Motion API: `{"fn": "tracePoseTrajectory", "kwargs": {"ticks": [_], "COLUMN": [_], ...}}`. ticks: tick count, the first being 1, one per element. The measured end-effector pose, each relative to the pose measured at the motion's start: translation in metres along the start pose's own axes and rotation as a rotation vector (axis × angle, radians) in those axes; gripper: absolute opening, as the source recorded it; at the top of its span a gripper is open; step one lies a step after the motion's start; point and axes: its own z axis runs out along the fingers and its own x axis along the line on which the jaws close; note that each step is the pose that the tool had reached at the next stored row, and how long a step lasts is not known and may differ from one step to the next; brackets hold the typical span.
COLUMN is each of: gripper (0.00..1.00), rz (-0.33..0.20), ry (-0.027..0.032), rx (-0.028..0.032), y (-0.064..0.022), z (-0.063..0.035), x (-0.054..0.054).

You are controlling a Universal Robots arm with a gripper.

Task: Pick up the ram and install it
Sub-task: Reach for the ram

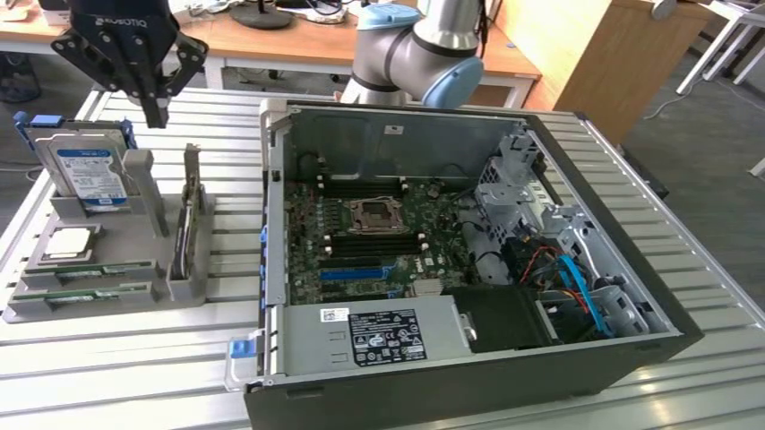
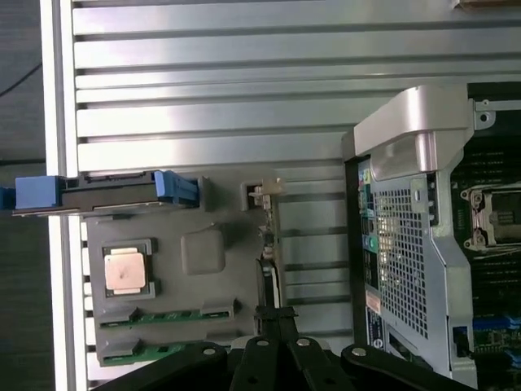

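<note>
- Gripper (image 1: 156, 119) (image 2: 273, 314): black, two-fingered; fingers pressed together with nothing between them. It hangs in the air above the far end of the grey holder, roughly over the upright expansion card, and touches nothing
- Arm (image 1: 418, 49): silver with blue joint caps, standing behind the computer case
- Holder (image 1: 179, 288) (image 2: 203, 252): grey moulded tray on the slatted metal surface (image 1: 120, 376) (image 2: 203, 81), just beside the case on the exterior view's left
- Inner ram stick (image 1: 106, 269) (image 2: 167, 312): long, thin and green, lying in a slot of the holder next to the CPU
- Outer ram stick (image 1: 96, 294) (image 2: 151, 352): the same kind, lying parallel in the slot at the holder's edge. Both sticks are well apart from the gripper
- CPU (image 1: 70, 244) (image 2: 124, 273): square and silver, seated in its recess in the holder
- Hard drive (image 1: 81, 170) (image 2: 106, 195): upright in the holder, with blue side rails
- Expansion card (image 1: 189, 219) (image 2: 269, 244): standing on edge in the holder
- Computer case (image 1: 478, 385): black, lying with its open side up
- Motherboard (image 1: 358, 255): green, inside the case, with the CPU socket (image 1: 373, 215) (image 2: 496, 216) open
</note>
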Motion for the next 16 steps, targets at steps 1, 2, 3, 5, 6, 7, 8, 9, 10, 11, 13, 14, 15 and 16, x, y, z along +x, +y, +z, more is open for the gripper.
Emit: {"fn": "tracePoseTrajectory", "kwargs": {"ticks": [1, 2, 3, 5, 6, 7, 8, 9, 10, 11, 13, 14, 15, 16], "gripper": [0.11, 0.11, 0.11, 0.11, 0.11, 0.11, 0.11, 0.11, 0.11, 0.11, 0.11, 0.11, 0.11, 0.11], "rz": [0.0, 0.0, 0.0, 0.0, 0.0, 0.0, 0.0, 0.0, 0.0, 0.0, 0.0, 0.0, 0.0, 0.0], "ry": [0.0001, 0.0001, 0.0002, 0.0002, 0.0003, 0.0003, 0.0003, 0.0004, 0.0004, 0.0005, 0.0006, 0.0006, 0.0006, 0.0007], "rx": [0.0, 0.0001, 0.0001, 0.0001, 0.0, 0.0001, 0.0, 0.0001, 0.0001, 0.0001, 0.0001, 0.0001, 0.0001, 0.0001], "y": [0.0002, 0.0005, 0.0008, 0.0013, 0.0016, 0.0018, 0.002, 0.0022, 0.0023, 0.0025, 0.003, 0.0033, 0.0035, 0.0038], "z": [0.0001, 0.0001, 0.0002, 0.0004, 0.0005, 0.0006, 0.0007, 0.0007, 0.0008, 0.0009, 0.0011, 0.0012, 0.0013, 0.0014], "x": [0.002, 0.005, 0.007, 0.011, 0.013, 0.015, 0.017, 0.02, 0.022, 0.024, 0.027, 0.03, 0.032, 0.034]}}
